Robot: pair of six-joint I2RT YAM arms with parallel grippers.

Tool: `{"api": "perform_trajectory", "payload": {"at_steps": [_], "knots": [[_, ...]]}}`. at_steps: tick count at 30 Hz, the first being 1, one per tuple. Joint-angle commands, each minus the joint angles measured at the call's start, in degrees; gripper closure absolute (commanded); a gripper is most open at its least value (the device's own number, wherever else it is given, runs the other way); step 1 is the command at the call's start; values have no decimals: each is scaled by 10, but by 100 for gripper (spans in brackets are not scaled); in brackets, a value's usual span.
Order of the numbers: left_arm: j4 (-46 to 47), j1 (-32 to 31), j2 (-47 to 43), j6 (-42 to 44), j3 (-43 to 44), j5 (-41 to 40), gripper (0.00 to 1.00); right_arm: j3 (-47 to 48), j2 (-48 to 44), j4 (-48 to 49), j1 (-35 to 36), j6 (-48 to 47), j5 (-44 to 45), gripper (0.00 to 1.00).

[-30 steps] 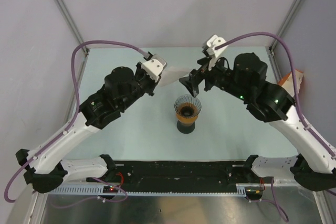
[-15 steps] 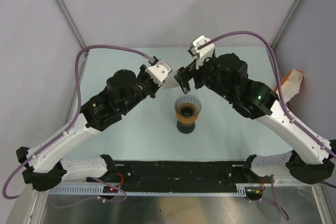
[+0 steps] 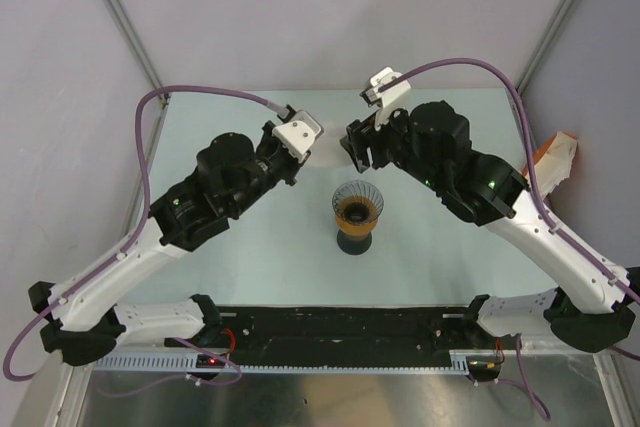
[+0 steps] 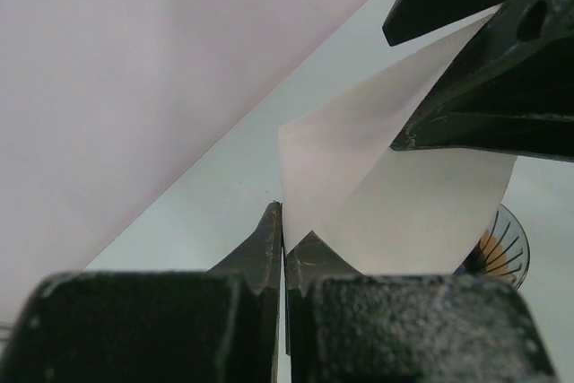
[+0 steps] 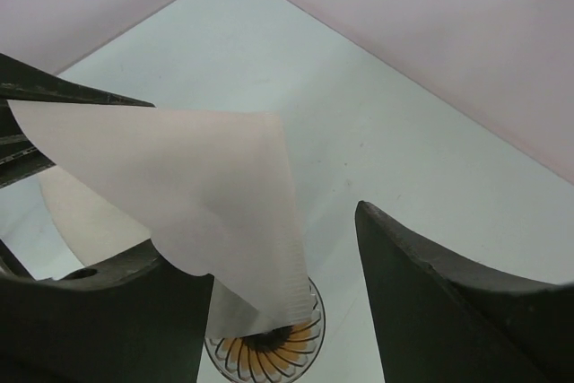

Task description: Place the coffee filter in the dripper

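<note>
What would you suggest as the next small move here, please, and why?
Probably close the right gripper on the free edge of the coffee filter. The left gripper is shut on one corner, the right gripper's jaws stand open with the sheet between them, and the filter is only partly open and not in the dripper, so a second hold looks needed to open it.

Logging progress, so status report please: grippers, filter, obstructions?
Left gripper shut on coffee filter. Right gripper open, straddling the filter. Dripper empty, nothing in the way.
</note>
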Motion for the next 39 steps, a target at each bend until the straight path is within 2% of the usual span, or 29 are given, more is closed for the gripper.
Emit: {"api": "perform_trajectory", "payload": {"at_steps": [1, 14, 21, 26, 30, 31, 33, 35, 37, 39], "knots": [[29, -4, -13, -14, 14, 11, 100, 0, -12, 28, -5, 24, -15, 37], [30, -8, 2, -49, 23, 3, 100, 25, 7, 34, 18, 24, -2, 72], [31, -16, 13, -63, 34, 3, 100, 40, 27, 28, 36, 13, 35, 84], [30, -17, 17, -76, 33, -11, 100, 46, 32, 23, 38, 10, 56, 98], [30, -17, 11, -84, 25, -30, 100, 45, 28, 22, 37, 8, 63, 100], [30, -17, 8, -85, 23, -32, 100, 44, 26, 23, 35, 10, 56, 98], [30, -16, 3, -86, 20, -35, 100, 39, 18, 21, 34, 15, 34, 70], [29, -11, 0, -93, 20, -36, 100, 29, 5, 19, 30, 16, 11, 49], [29, -3, -2, -101, 22, -30, 100, 17, -10, 14, 17, 17, -14, 41], [29, 5, -4, -111, 23, -12, 100, 4, -26, 14, 1, 15, -46, 39]]}}
